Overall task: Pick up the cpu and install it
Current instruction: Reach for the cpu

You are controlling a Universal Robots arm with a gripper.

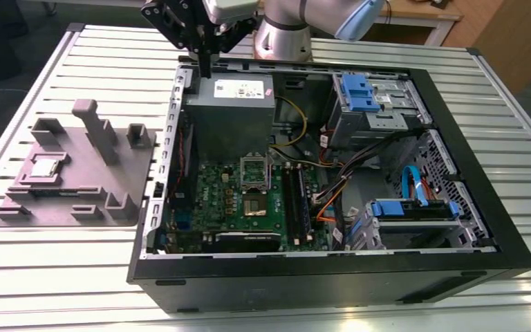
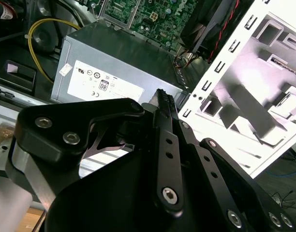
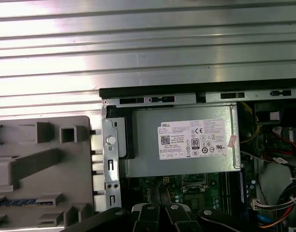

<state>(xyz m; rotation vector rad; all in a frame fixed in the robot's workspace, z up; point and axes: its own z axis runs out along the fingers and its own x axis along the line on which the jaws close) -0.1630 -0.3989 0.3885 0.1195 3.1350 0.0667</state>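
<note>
Hovering end effector [image 1: 207,72] near labelled power supply [image 1: 230,105]

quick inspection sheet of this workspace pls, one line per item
surface: slatted metal table, open computer case lying on it
job's things: cpu sitting in grey fixture, exterior view's left; green motherboard inside case
clutter: nothing seen
grippers: hand shut, empty, above power supply near case edge
cables: yellow cable, blue cable inside case
surroundings: wooden furniture beyond table
</note>
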